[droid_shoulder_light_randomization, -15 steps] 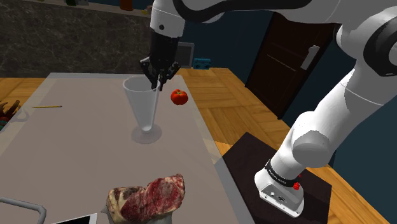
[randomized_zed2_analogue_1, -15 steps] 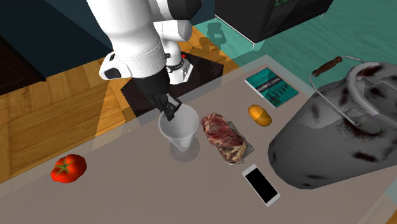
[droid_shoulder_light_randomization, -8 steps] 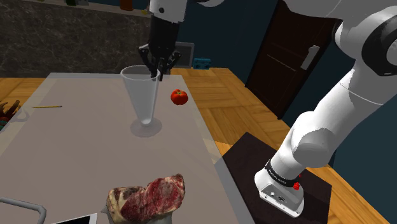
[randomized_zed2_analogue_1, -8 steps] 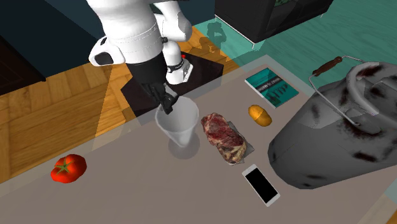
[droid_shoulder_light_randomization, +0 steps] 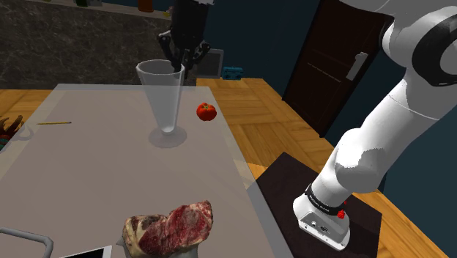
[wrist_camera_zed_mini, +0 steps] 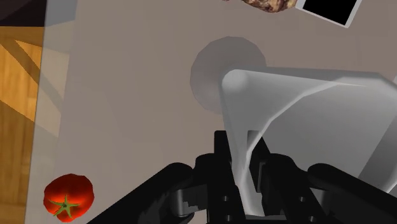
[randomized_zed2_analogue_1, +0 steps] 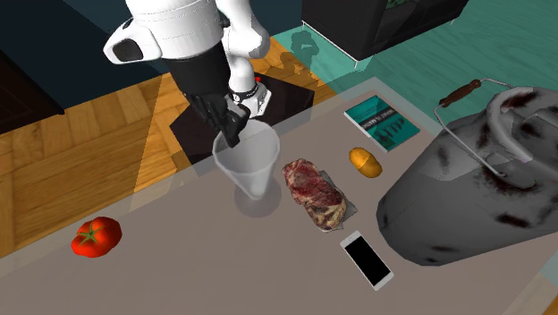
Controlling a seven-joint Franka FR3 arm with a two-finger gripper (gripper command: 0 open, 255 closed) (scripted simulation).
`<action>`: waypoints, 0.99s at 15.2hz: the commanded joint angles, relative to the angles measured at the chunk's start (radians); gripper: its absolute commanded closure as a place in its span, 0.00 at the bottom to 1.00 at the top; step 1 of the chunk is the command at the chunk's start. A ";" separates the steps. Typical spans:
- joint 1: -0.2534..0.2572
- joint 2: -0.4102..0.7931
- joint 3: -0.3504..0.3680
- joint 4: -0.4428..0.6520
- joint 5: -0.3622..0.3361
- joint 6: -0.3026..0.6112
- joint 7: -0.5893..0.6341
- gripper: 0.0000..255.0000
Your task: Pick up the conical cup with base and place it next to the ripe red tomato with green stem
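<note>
Between jaws: cup [wrist_camera_zed_mini: 305, 118] rim wall, clamped. Tomato [randomized_zed2_analogue_1: 97, 236] at cup's 8 o'clock in second exterior view, well apart.

**Surfaces and finishes, as you'd log them**

Your conical cup [droid_shoulder_light_randomization: 167, 95] reads as clear, colourless stuff, glass or plastic, you can't tell which. Smooth walls, soft sheen, table tone showing through. Your gripper [droid_shoulder_light_randomization: 181, 66] is matt black and hard-looking. On the arm [droid_shoulder_light_randomization: 395, 110] you get a white glossy shell. Log the table top [droid_shoulder_light_randomization: 80, 154] as flat grey-beige, matt, no grain. The tomato [droid_shoulder_light_randomization: 206, 111] has glossy red skin. The meat slab [droid_shoulder_light_randomization: 172, 227] is raw, marbled red and white, rough, wet-looking. The floor [droid_shoulder_light_randomization: 264, 124] is wood planks, lightly sheened. The phone [randomized_zed2_analogue_1: 367, 259] has a glossy black screen. The large grey vessel [randomized_zed2_analogue_1: 465, 188] is dull, metal-like, dark-stained; its handle grip [randomized_zed2_analogue_1: 460, 91] looks wooden.
</note>
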 commanded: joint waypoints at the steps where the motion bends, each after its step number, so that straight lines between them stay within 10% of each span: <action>1: 0.000 0.005 0.000 0.034 -0.002 -0.029 0.005 1.00; 15: -0.092 0.112 -0.099 0.087 -0.020 -0.004 -0.192 1.00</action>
